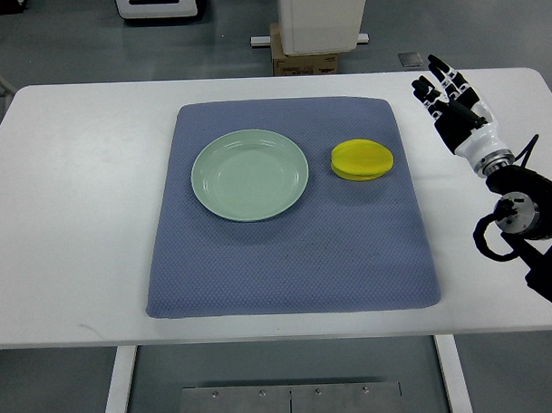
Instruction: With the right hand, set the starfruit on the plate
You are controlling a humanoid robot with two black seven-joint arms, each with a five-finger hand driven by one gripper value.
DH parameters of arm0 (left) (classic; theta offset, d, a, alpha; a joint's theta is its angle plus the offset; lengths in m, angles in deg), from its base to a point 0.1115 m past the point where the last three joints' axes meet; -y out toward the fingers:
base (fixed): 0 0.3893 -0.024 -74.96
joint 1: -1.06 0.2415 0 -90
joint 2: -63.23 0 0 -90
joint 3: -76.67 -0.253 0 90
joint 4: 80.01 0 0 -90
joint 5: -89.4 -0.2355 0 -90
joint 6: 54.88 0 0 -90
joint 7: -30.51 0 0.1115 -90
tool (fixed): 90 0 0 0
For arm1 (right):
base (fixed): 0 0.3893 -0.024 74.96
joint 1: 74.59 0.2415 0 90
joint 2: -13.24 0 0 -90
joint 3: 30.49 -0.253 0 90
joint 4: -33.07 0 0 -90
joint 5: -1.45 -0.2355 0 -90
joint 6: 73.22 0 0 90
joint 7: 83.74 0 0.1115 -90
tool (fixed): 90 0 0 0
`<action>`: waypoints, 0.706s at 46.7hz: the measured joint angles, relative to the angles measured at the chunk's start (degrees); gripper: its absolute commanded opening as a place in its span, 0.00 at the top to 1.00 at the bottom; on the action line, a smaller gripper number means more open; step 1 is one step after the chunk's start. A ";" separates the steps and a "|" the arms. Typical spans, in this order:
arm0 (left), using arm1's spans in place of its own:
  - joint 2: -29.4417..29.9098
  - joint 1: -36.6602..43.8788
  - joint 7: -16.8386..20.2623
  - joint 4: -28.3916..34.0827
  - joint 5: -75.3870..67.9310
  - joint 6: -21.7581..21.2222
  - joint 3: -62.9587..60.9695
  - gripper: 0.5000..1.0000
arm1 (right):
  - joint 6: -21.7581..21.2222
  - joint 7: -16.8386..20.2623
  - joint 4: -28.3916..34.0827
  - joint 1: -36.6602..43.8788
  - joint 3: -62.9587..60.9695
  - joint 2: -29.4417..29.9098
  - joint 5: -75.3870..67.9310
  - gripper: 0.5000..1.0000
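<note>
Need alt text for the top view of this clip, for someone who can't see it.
A yellow starfruit lies on a blue mat just right of an empty pale green plate, not touching it. The robot's right hand hovers open over the white table beyond the mat's right edge, holding nothing. No left arm is visible.

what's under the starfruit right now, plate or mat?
The mat. The starfruit lies directly on the blue mat, right of the empty green plate and apart from it. The mat under it is hidden.
</note>
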 measured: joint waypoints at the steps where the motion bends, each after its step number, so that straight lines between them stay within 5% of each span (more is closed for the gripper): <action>1: 0.00 0.00 0.00 0.00 0.00 0.00 0.01 0.00 | 0.01 0.00 0.00 0.00 0.00 0.00 0.00 0.00; 33: 0.00 0.00 0.00 0.00 0.00 -0.02 -0.04 0.00 | 3.68 0.20 -9.29 3.48 -0.04 0.57 0.00 0.00</action>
